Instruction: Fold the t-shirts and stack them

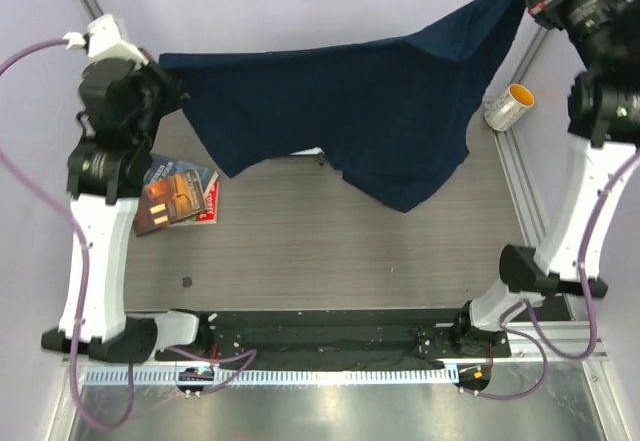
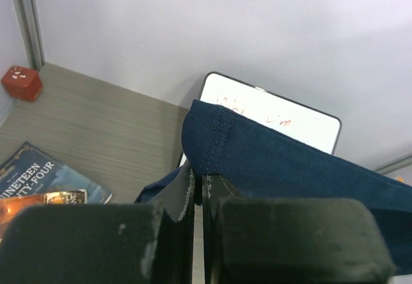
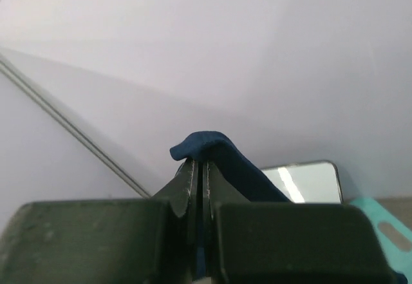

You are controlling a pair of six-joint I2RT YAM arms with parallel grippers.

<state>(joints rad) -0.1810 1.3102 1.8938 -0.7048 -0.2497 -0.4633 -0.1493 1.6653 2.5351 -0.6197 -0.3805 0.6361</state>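
While raised above the surface (image 1: 330,251), clamps navy t-shirt (image 1: 370,101) by two ends: hemmed edge in left pincer (image 2: 198,184), bunched fold in right pincer (image 3: 201,168); cloth spread between, sagging below both.

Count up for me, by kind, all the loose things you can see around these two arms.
navy t-shirt: 1
book: 3
white mug with orange inside: 1
red cube: 1
small whiteboard: 1
teal board: 1
tiny dark bit on the table: 1
Total: 9
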